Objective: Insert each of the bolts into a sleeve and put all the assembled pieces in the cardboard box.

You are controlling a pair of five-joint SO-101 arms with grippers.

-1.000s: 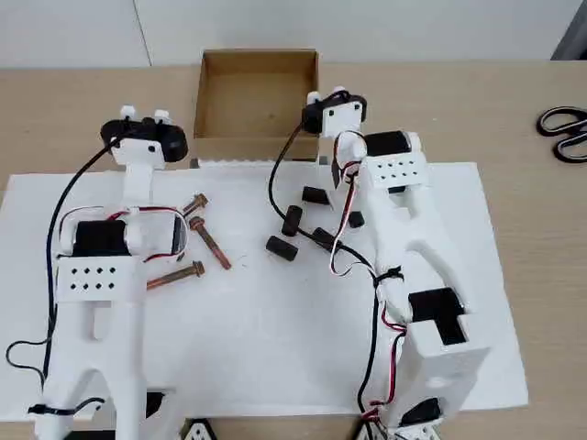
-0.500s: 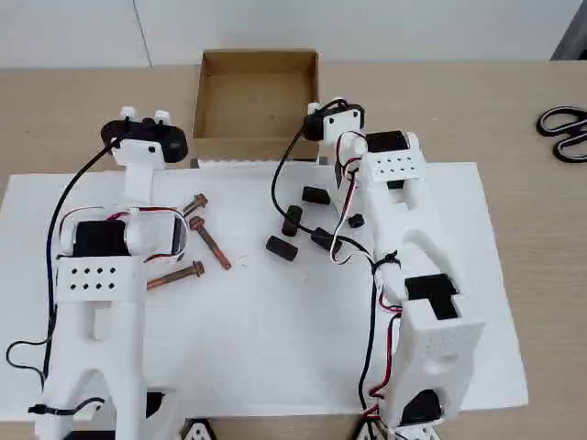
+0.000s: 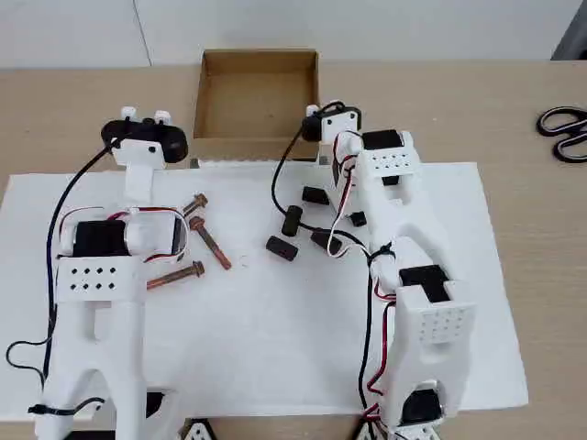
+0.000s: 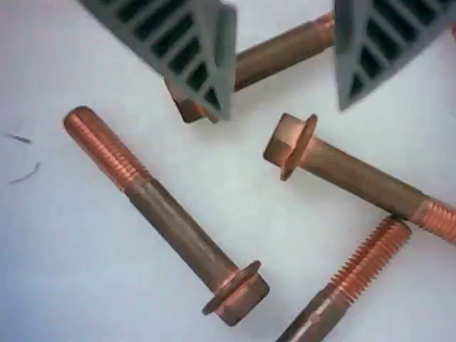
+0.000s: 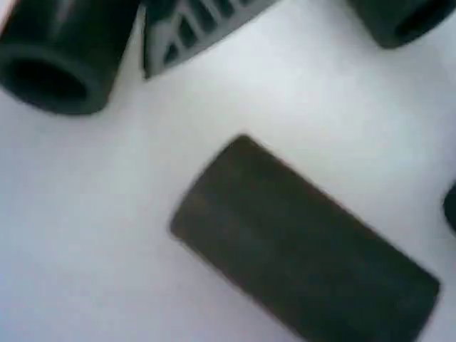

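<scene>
Black-handled scissors [image 3: 564,131] on the wooden table [image 3: 514,110], well right of the white sheet [image 3: 275,339].

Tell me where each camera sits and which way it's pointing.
High view: fixed above the table, looking down at cardboard box, bolts, sleeves; left arm and right arm show.
Left wrist view: on that wrist, facing down at bolts; left gripper, open, shows.
Right wrist view: on that wrist, facing down at sleeves; part of right gripper shows.
Shared: bolts in high and left wrist views; sleeves in high and right wrist views.
</scene>
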